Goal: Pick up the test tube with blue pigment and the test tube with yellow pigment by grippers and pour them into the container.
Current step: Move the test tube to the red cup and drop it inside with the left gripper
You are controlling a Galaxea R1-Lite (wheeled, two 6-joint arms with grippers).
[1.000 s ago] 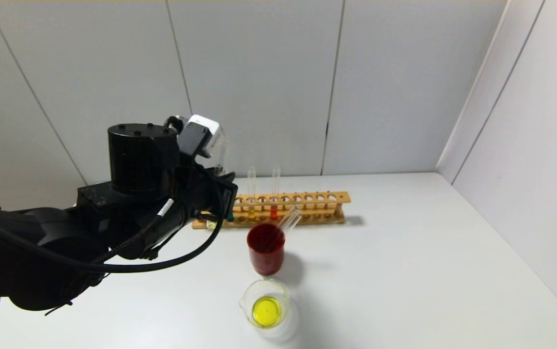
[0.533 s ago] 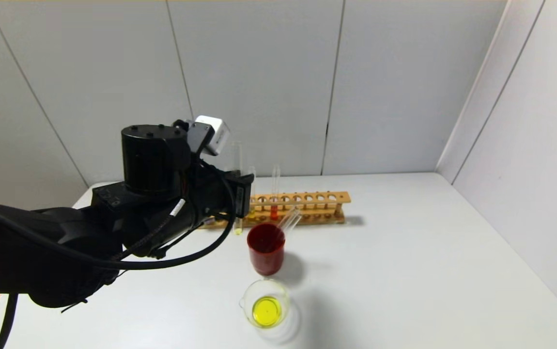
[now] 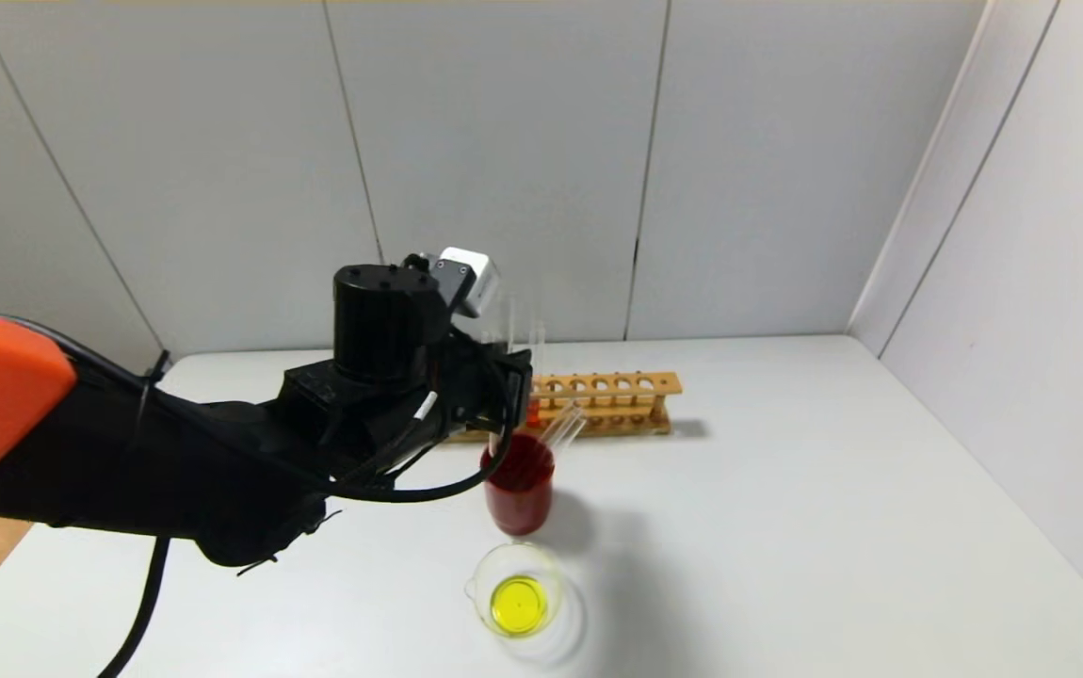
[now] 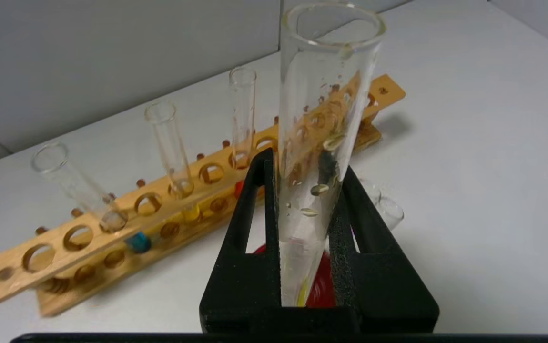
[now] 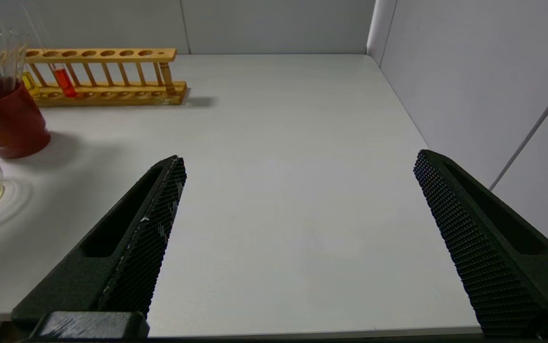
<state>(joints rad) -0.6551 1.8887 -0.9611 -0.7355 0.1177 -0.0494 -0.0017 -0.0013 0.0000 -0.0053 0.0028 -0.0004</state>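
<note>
I've got the left gripper [image 4: 302, 176] pinching the test tube with yellow pigment [image 4: 319, 143] above the red cup [image 3: 517, 493] — long axis near upright, mouth up, yellow-streaked tip down — while the right gripper [image 5: 298, 166] sits spread wide.

White table [image 3: 786, 527] with wooden rack [image 3: 598, 403], red cup [image 3: 518, 494], container [image 3: 515, 593].

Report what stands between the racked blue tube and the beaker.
The red cup, holding empty tubes, stands between the rack and the beaker, on or near the path of the blue tube. The left hand, shut on the yellow-stained tube, hangs over that cup.
</note>
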